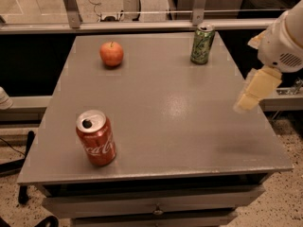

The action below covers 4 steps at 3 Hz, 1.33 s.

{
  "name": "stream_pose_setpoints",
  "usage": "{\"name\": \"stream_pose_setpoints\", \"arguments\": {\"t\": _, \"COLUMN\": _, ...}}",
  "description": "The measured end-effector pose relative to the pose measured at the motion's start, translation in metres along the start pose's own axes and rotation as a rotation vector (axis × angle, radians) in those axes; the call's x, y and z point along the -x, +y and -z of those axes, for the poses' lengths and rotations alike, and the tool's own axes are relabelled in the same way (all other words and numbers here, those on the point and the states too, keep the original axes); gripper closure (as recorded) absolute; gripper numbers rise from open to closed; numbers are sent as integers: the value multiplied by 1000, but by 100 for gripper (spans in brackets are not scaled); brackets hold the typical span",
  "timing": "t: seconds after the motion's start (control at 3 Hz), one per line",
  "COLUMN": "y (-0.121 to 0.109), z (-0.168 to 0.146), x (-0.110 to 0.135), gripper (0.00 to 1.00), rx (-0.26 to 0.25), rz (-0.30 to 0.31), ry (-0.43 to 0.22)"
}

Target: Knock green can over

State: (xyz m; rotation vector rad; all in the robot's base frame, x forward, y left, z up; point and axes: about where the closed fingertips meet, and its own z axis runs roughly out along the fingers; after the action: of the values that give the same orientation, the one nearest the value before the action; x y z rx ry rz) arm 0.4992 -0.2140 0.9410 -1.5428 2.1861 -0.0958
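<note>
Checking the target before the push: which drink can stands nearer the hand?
The slim green aluminium can, far right; the hand hovers at the right side, while the red Coca-Cola can stands front-left, farther away.

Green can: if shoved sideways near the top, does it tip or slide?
Likely tips: the green can stands upright, tall and slim, on the smooth grey table. Once down, its round body would probably roll. The gripper hovers by the table's right edge, apart from the can.
</note>
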Motion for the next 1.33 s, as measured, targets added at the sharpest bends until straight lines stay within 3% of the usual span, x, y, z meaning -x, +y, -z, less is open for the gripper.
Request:
{"name": "stream_pose_setpoints", "arguments": {"t": 0.33, "y": -41, "z": -39, "x": 1, "gripper": 0, "rx": -49, "rz": -102, "ry": -101}}
{"name": "stream_pose_setpoints", "arguments": {"t": 0.67, "y": -77, "z": -69, "x": 10, "gripper": 0, "rx": -61, "rz": -218, "ry": -231}}
{"name": "stream_pose_setpoints", "arguments": {"t": 1.0, "y": -102, "z": -98, "x": 22, "gripper": 0, "rx": -24, "rz": -350, "ry": -398}}
{"name": "stream_pose_setpoints", "arguments": {"t": 1.33, "y": -119, "z": -121, "x": 37, "gripper": 0, "rx": 29, "rz": -442, "ry": -585}}
